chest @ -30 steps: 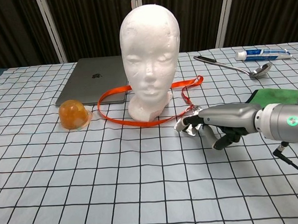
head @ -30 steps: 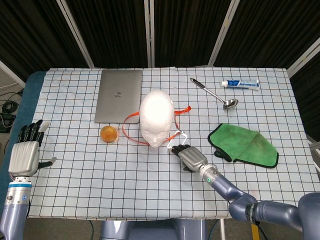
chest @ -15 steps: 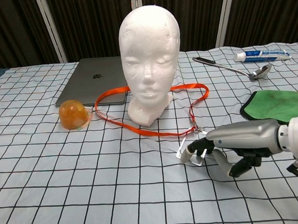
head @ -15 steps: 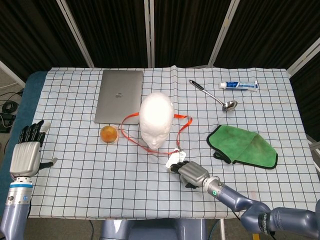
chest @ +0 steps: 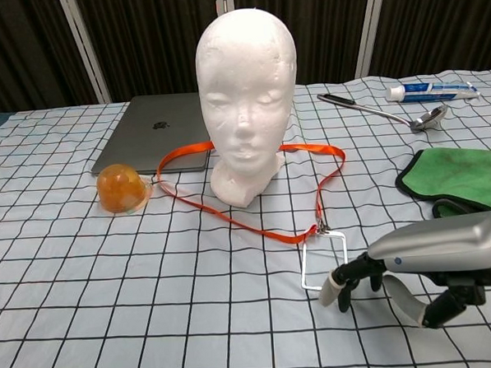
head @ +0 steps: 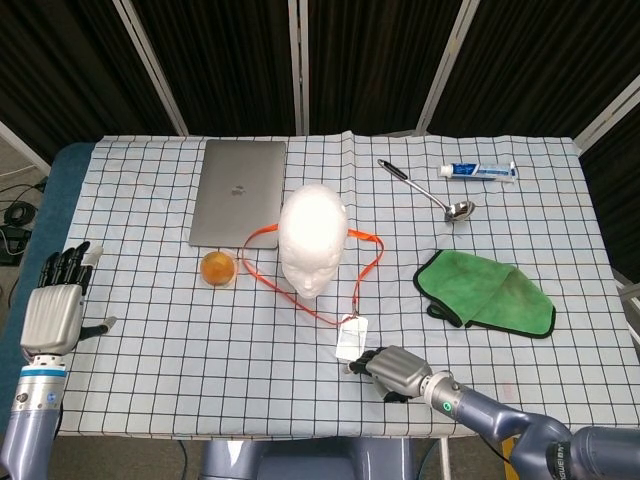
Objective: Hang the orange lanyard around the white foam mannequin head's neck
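Orange ribbon lanyard already loops round the base of the white foam mannequin head, lying on the checked tablecloth with its clear badge holder drawn out toward the front. The right hand is at that holder's near edge. I judge the hanging nearly done; next it need only move away without tugging the strap. The left hand hovers off to the side, fingers apart, holding nothing. The grey laptop shows an Apple logo; the toothpaste tube's print is unreadable.
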### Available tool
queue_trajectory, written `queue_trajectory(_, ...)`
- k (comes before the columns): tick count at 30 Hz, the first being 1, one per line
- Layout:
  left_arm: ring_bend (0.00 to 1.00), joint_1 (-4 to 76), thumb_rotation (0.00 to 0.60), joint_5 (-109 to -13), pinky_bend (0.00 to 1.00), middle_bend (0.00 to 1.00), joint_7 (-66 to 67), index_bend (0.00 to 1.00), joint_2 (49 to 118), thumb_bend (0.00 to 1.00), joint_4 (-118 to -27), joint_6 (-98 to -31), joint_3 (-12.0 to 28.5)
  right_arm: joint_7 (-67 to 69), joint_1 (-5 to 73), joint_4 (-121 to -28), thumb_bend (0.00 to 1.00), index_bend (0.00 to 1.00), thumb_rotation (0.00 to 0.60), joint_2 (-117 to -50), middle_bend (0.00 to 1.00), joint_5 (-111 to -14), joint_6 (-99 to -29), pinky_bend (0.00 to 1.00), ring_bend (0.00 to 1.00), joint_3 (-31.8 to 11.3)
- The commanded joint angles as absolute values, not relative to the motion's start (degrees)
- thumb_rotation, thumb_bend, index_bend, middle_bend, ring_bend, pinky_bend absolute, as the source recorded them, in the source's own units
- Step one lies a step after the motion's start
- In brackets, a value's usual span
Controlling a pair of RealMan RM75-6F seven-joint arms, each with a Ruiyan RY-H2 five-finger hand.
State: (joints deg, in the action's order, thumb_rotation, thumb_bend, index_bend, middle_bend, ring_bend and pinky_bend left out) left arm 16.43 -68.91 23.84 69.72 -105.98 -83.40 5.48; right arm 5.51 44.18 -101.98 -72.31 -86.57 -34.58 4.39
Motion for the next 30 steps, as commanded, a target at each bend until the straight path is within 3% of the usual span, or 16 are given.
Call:
queue_trajectory(1,0.0,16.3,0.6,-69.0,0.0,0.0,24.0,0.0,69.8,0.06,-106.0,-83.4,5.5,6.3,44.3,-103.7,1.0,0.22,0.6,-70.4,0.24,-89.0,-34.8,0.26,0.18,6.0)
queue_trajectory(8,0.0,15.9,0.6,-69.1,0.0,0.0,23.7,0.0,69.7,0.06,-106.0,-83.3,5.8,6.3,41.6,-105.8,1.0,0.22,0.6,-66.0,0.24,-96.0,-43.1,0.26,0.18,8.4)
queue_trajectory(19,0.0,13.7,0.6,-72.5,0.0,0.0,21.7,0.0,68.3,0.06,-106.8,-84.6,4.0,1.9,27.7,-100.2,0.99,0.21,0.6,-57.8,0.23,-105.4,-72.0,0.23,0.18,10.8)
queue_trajectory(21,0.0,13.1,0.6,-73.6,0.0,0.0,21.2,0.0,68.0,0.06,-106.7,-85.1,3.5,2.9,24.7,-98.3,0.88,0.19,0.6,-58.3,0.21,-104.7,-77.1,0.21,0.17,10.3)
queue_trajectory(24,0.0,12.1,0.6,-75.4,0.0,0.0,19.9,0.0,67.5,0.06,-106.5,-85.7,2.5,3.3,20.0,-95.0,0.38,0.09,0.6,-60.3,0.1,-102.2,-83.4,0.07,0.07,9.3)
queue_trajectory(26,0.0,11.4,0.6,-76.5,0.0,0.0,18.9,0.0,67.2,0.06,-106.3,-86.1,1.8,3.2,17.3,-93.5,0.13,0.03,0.6,-61.7,0.03,-100.1,-86.6,0.01,0.01,8.5)
queue_trajectory(27,0.0,11.1,0.6,-76.9,0.0,0.0,18.5,0.0,67.1,0.06,-106.2,-86.2,1.4,3.3,16.2,-93.1,0.04,0.01,0.6,-62.4,0.01,-99.1,-87.7,0.0,0.0,8.2)
queue_trajectory(30,0.0,10.3,0.6,-78.0,0.0,0.0,17.4,0.0,66.7,0.06,-105.8,-86.5,0.6,4.3,13.7,-92.4,0.0,0.0,0.6,-63.9,0.0,-96.6,-90.3,0.0,0.0,7.4)
